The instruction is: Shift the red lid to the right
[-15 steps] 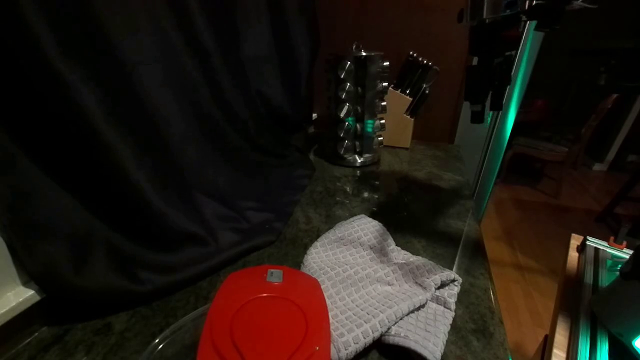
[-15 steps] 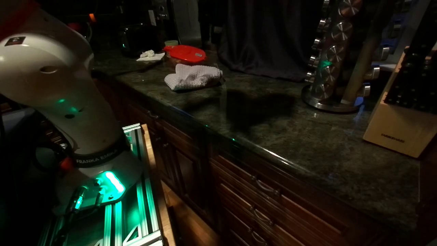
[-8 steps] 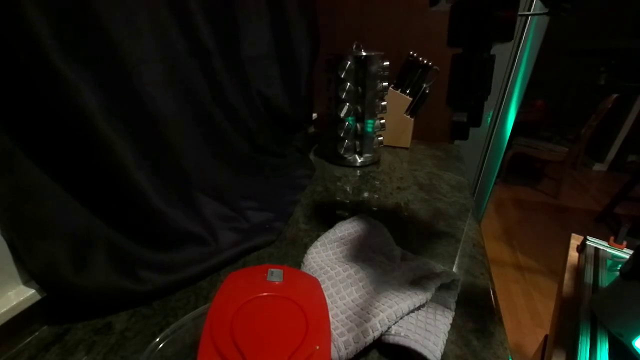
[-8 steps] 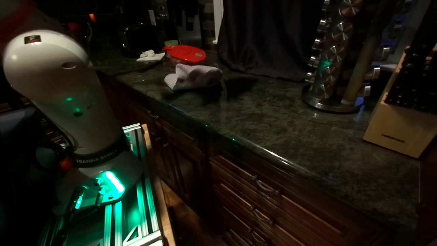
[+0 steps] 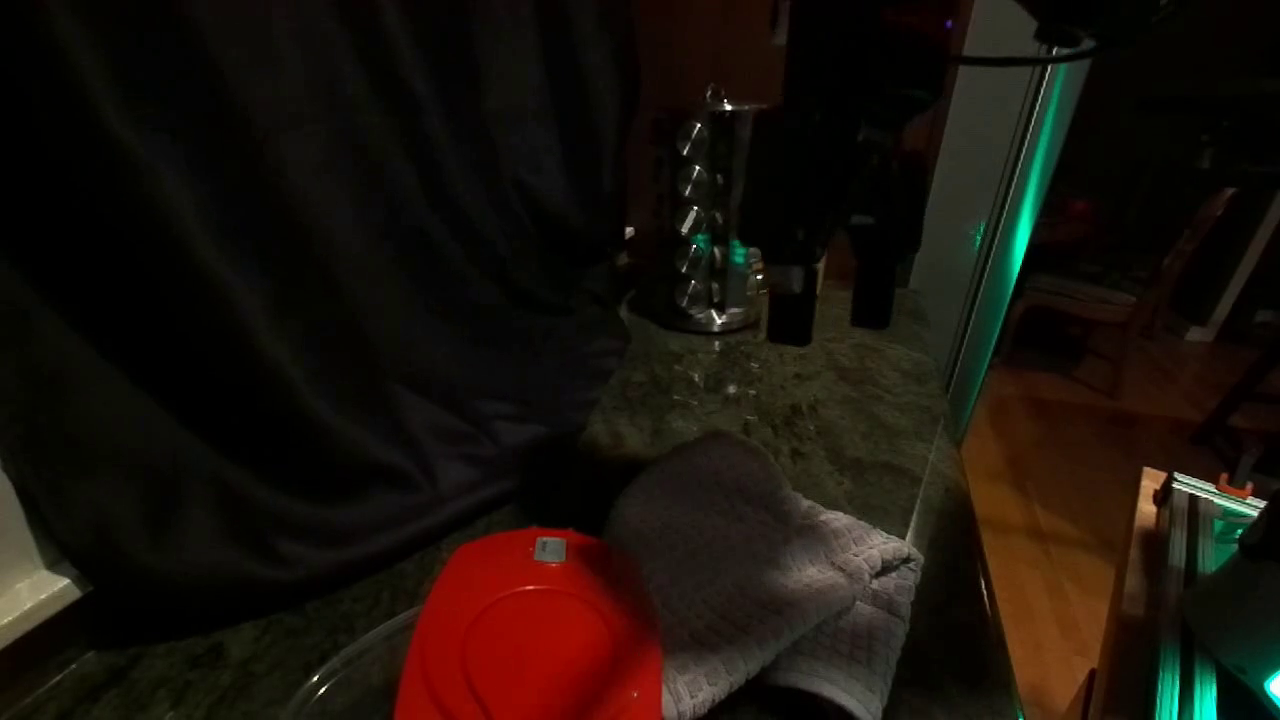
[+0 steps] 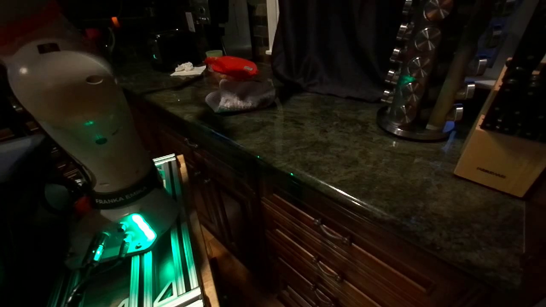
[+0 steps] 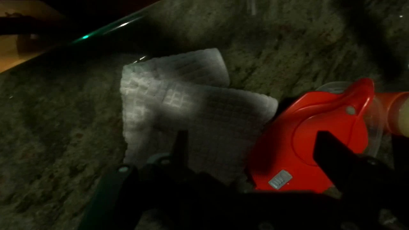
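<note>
The red lid (image 5: 535,630) has a raised circular ridge and a small grey label, and lies over a clear plastic container (image 5: 350,665). It also shows in an exterior view (image 6: 232,67) and in the wrist view (image 7: 287,150). The pale checked cloth (image 5: 760,570) lies folded beside it and also shows in the wrist view (image 7: 204,102). My gripper (image 5: 831,325) is in the air above the counter. In the wrist view my gripper (image 7: 252,134) is open and empty, one fingertip over the cloth and the other over the lid.
A metal spice rack (image 6: 418,85) and a wooden knife block (image 6: 495,157) stand on the dark counter (image 6: 324,140). A black curtain (image 5: 350,300) hangs along the back. White paper (image 6: 187,70) and a pale-topped jar (image 7: 403,116) are near the lid. The counter's front edge (image 6: 332,189) drops to drawers.
In an exterior view my gripper has moved left and lower, and its fingers now show apart. Its shadow has moved over the cloth and onto the lid's edge. The lid and cloth have not moved.
</note>
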